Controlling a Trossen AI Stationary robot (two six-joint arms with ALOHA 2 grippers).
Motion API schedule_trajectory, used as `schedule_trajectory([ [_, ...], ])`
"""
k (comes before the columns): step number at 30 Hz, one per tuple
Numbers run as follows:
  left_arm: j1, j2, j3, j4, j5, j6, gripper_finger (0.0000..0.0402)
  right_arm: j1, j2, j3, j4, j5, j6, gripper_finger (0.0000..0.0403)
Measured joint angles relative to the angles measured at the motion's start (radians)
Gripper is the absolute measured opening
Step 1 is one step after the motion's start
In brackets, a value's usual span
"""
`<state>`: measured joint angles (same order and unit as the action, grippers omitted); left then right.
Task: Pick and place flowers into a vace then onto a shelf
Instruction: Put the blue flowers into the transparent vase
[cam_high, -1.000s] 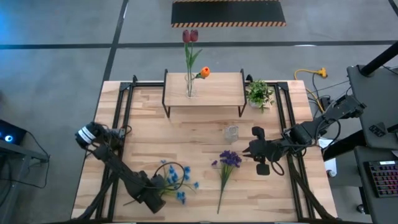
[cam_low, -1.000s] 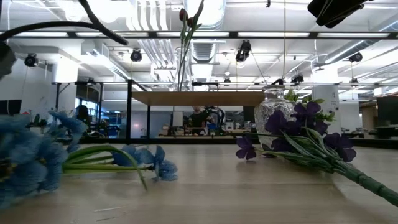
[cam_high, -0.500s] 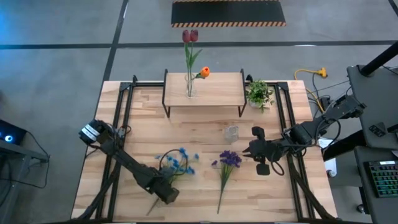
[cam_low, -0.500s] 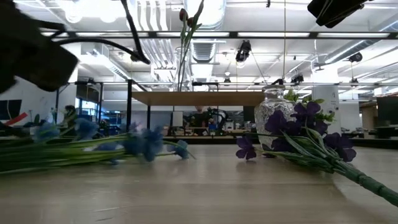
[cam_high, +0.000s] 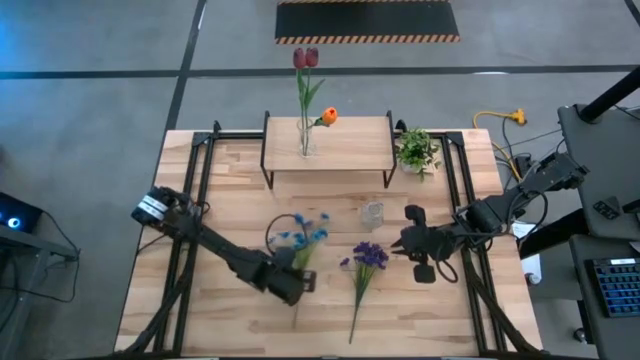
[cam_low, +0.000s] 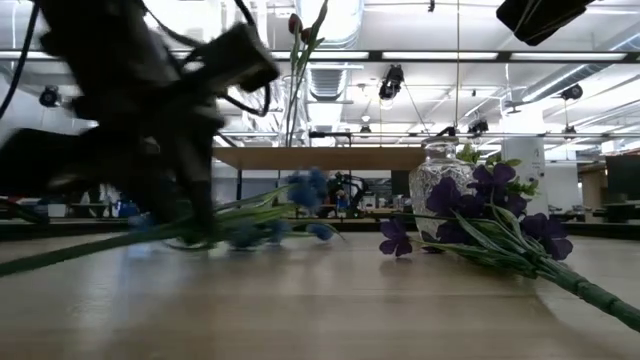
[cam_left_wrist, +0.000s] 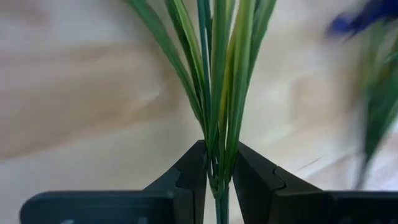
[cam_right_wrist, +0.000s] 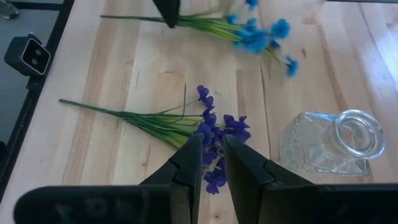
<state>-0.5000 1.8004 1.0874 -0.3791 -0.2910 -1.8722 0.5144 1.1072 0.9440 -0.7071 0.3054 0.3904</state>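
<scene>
Near table front | left gripper (cam_high: 300, 280) clenched on blue spray (cam_left_wrist: 221, 93); stem pinch visible in left wrist view | right gripper (cam_high: 398, 243) closed, empty

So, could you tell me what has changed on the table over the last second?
The left gripper has closed on the blue flower spray by its stems and carried it from the table's front left toward the middle. The right gripper, the purple bunch, the glass vase and the shelf stayed put.
</scene>
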Motion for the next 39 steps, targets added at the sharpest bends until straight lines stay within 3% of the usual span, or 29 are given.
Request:
schedule_trajectory([
  [4, 0.043, 0.0, 0.0, 0.082, -0.051, 0.058, 0.0053, 0.0, 0.0, 0.0, 0.0, -0.011, 0.003, 0.0056],
  [11, 0.086, -0.001, -0.008, 0.092, -0.051, 0.095, 0.0053, 0.0, 0.0, 0.0, -0.029, -0.03, 0.018, 0.0056],
  [20, 0.088, 0.019, -0.009, 0.119, 0.009, 0.35, 0.0053, 0.0, 0.0, -0.001, -0.045, -0.03, 0.021, 0.0056],
  [25, 0.088, 0.023, -0.009, 0.141, 0.019, 0.371, 0.0053, 0.0, 0.0, -0.014, -0.048, -0.03, 0.021, 0.0056],
  [39, 0.074, -0.075, 0.039, 0.263, -0.242, 0.678, 0.0053, 0.0, -0.001, -0.022, -0.053, -0.052, 0.026, 0.0056],
])
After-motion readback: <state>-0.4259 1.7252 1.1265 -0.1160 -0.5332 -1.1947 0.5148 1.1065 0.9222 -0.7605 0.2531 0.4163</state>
